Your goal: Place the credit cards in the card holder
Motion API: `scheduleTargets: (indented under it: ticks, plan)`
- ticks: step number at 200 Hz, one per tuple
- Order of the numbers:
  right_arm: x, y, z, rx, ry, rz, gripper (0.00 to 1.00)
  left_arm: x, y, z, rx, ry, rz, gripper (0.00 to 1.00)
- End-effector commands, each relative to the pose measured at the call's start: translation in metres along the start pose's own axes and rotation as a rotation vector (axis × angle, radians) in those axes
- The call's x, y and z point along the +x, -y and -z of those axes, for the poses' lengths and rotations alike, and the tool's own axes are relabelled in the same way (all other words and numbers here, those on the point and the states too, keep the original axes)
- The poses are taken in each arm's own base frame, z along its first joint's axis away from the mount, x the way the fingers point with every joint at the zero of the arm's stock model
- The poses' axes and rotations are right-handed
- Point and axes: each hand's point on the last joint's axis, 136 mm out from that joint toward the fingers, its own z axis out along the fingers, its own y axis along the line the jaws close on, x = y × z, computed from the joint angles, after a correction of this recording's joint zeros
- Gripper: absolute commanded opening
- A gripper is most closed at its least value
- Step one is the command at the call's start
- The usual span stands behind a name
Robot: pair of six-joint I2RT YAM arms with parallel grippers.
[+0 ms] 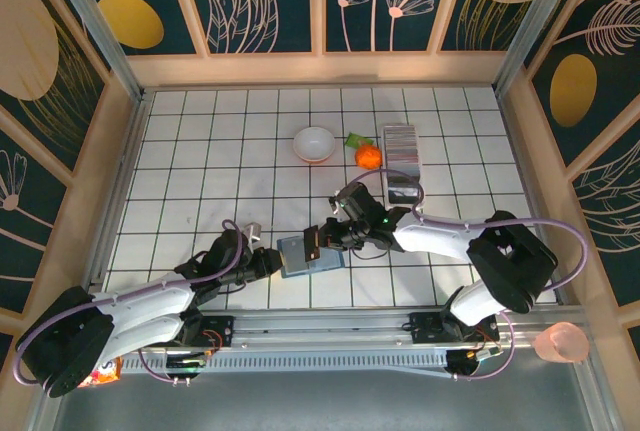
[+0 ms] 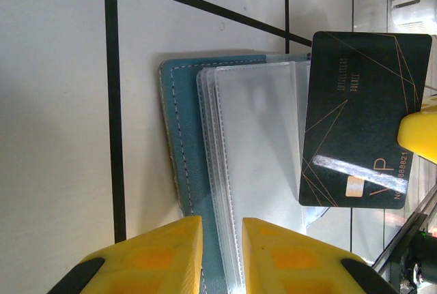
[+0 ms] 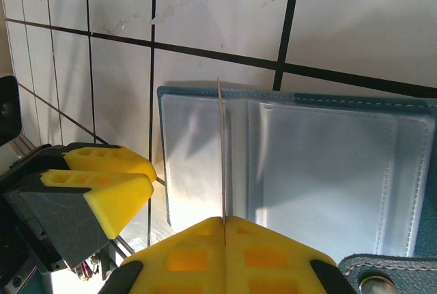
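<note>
Nearest us, the left claw (image 2: 222,224), yellow plastic, stands slightly parted over the card holder (image 2: 179,144), stitched teal with clear sleeves, flat on the tiled desk (image 2: 54,103). Over the holder's middle, the right claw (image 3: 224,226) pinches a dark, gold-lined credit card (image 2: 362,116).

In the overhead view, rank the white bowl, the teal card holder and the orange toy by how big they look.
Card holder: clearly biggest, even partly covered; then the white bowl.
Orange toy: clearly smallest.
</note>
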Motion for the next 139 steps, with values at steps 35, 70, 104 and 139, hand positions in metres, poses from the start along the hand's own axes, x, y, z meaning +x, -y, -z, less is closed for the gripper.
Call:
scheduleTargets:
  ticks: [35, 70, 104, 139]
  plan:
    - [0.004, 0.009, 0.000, 0.029, 0.017, -0.026, 0.00, -0.005, 0.013, -0.001, 0.042, 0.004, -0.007, 0.22]
    - [0.007, 0.012, 0.002, 0.029, 0.014, -0.035, 0.00, -0.004, 0.013, -0.002, 0.042, 0.000, -0.007, 0.21]
    - [0.010, 0.016, 0.002, 0.032, 0.013, -0.040, 0.00, -0.003, 0.013, -0.002, 0.042, -0.002, -0.007, 0.21]
    - [0.012, 0.010, -0.002, -0.016, 0.002, -0.052, 0.00, -0.003, 0.012, -0.002, 0.043, -0.001, -0.004, 0.21]
